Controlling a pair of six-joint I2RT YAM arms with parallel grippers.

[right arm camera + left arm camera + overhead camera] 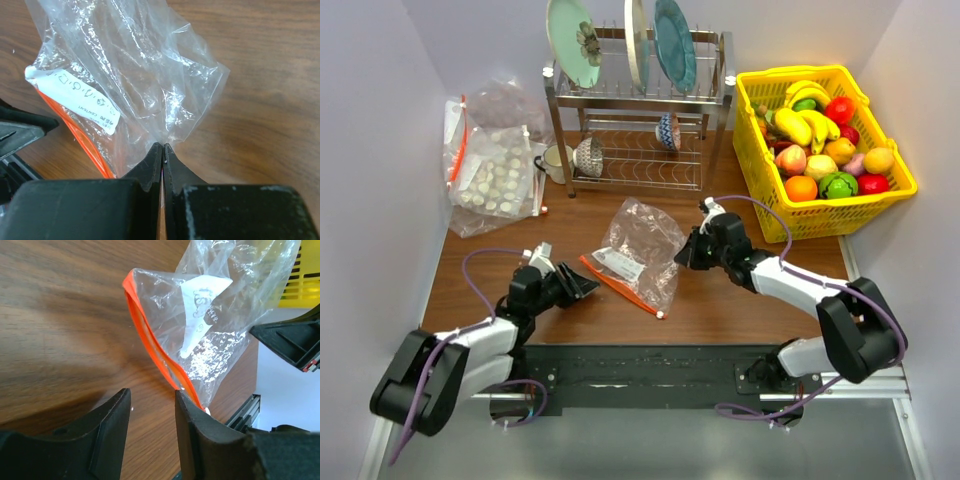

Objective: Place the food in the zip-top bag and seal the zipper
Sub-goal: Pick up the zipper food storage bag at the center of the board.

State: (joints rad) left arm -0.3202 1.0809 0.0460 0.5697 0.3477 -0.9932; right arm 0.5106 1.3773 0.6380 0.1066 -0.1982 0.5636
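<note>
Top: crinkly clear zip-top bag (642, 250) lies on wood-grain table (740, 300), between left gripper (582, 285) and right gripper (688, 252). Glossy rounded food (825, 150) sits in yellow lattice basket (840, 215), well apart.
Left wrist: matte black fingers (112, 430) stand apart, empty; thin orange-red zipper (150, 340) just beside one.
Right wrist: fingers (150, 165) pinched tight on bag film.
</note>
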